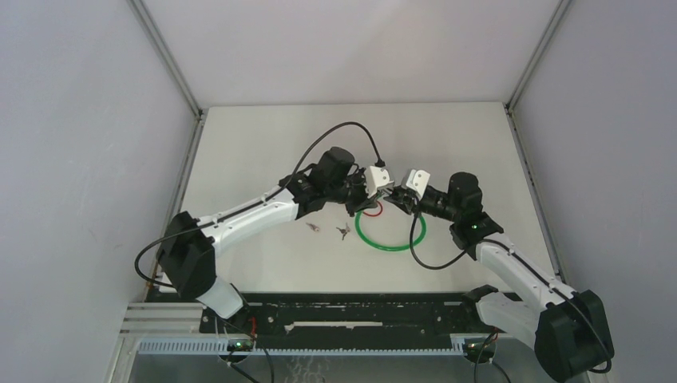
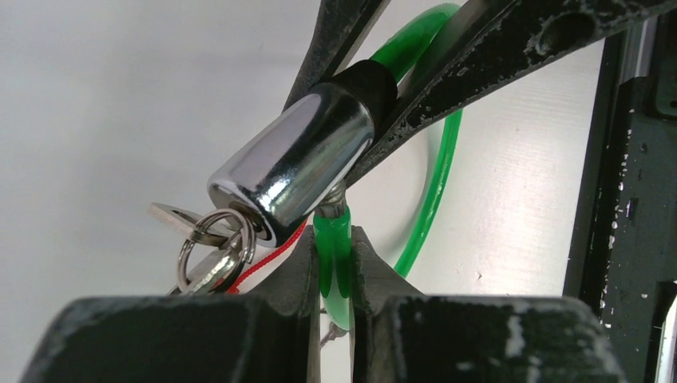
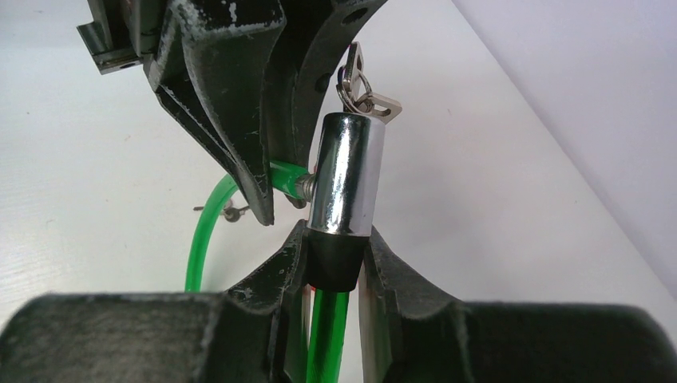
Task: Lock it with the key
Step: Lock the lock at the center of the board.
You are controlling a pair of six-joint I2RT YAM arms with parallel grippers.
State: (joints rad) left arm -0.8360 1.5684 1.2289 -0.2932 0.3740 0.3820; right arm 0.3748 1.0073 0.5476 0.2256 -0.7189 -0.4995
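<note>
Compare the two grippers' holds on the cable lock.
The left gripper pinches the thin green cable end beside the chrome barrel; the right gripper clamps the thicker black collar under that barrel. The left's jaws stand narrower than the right's. Both are shut on parts of one lock.

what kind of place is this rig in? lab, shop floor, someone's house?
Probably an enclosed lab test cell: bare white table, plain panel walls on aluminium corner posts, two arms mounted at its near edge. A green cable lock is the workpiece.
</note>
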